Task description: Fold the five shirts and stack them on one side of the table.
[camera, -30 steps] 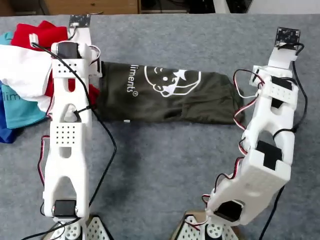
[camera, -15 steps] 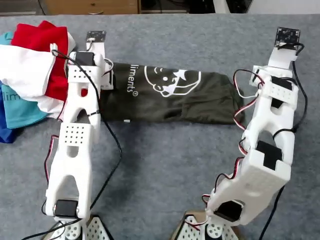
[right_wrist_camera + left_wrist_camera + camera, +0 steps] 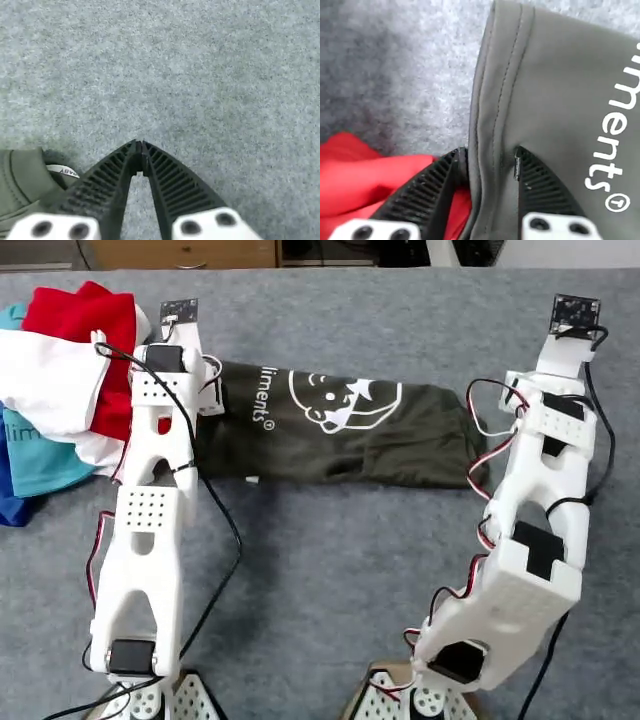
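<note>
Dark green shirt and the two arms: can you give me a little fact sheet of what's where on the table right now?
Surface: grey table
Centre: dark green shirt, folded into a long strip, white print up
Left arm: left gripper open, straddling that shirt's hemmed end beside the red shirt
Right arm: right gripper shut, empty, over bare table by the shirt's other end
Pile: red shirt, white shirt, teal shirt and blue shirt, heaped unfolded on the left arm's side
</note>
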Controlling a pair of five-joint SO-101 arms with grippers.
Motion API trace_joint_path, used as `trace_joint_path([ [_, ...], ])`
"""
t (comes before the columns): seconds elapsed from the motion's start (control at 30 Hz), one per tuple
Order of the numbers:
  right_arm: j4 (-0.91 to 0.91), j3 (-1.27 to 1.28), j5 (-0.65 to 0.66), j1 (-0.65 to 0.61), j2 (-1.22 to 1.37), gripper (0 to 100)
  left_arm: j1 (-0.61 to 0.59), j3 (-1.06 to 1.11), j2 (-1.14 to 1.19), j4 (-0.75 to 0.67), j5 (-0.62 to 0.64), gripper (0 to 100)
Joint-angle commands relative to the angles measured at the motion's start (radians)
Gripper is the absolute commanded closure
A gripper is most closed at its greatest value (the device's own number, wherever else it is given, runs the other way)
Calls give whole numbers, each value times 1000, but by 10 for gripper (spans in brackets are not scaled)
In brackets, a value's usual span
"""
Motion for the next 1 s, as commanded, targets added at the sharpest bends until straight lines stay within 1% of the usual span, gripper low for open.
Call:
trace_joint_path([
  [0.0,-21,-31,-2,12,-8,997,3,-3,-4,40,3,836],
  [0.1,-21,-31,-2,13,-8,997,38,-2,2,64,2,856],
  [0.27,-21,-31,-2,16,-8,997,78,-3,4,66,2,986],
  [0.33,-21,-31,-2,27,-8,997,94,-3,4,66,2,974],
  [0.43,-21,-33,-2,36,-8,997,123,-9,1,66,3,982],
  [0.57,-21,-36,-2,48,-18,997,184,-31,-12,72,3,982],
  [0.63,-14,-61,-9,68,-31,997,216,-66,-33,92,5,982],
  [0.77,-15,-71,-11,139,-88,997,290,-66,-104,92,8,982],
  [0.87,-25,-77,-11,191,-85,997,345,-66,-154,92,8,982],
  [0.97,-77,-76,-11,216,-53,997,394,-66,-188,92,9,982],
])
